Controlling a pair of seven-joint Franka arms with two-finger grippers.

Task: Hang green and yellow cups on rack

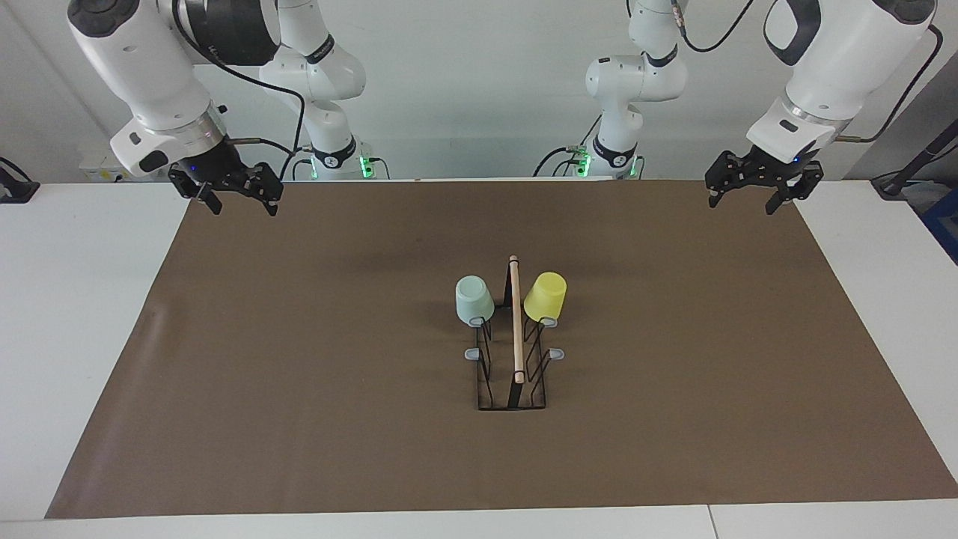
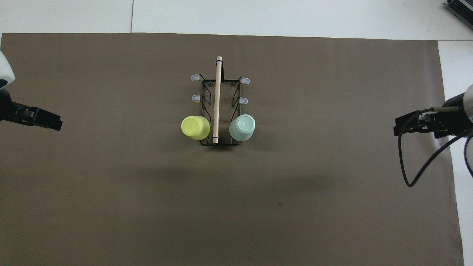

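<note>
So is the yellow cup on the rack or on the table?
On the rack. The yellow cup hangs upside down over a prong of the rack, bottom up, off the table.

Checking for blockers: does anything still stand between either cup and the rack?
No. The green cup and yellow cup already hang on the rack's prongs nearest the robots, one each side of the handle.

cups: 2 (green cup [image 1: 474, 299], yellow cup [image 1: 545, 296]) | rack [image 1: 513, 359]: 1 | grippers: 2
</note>
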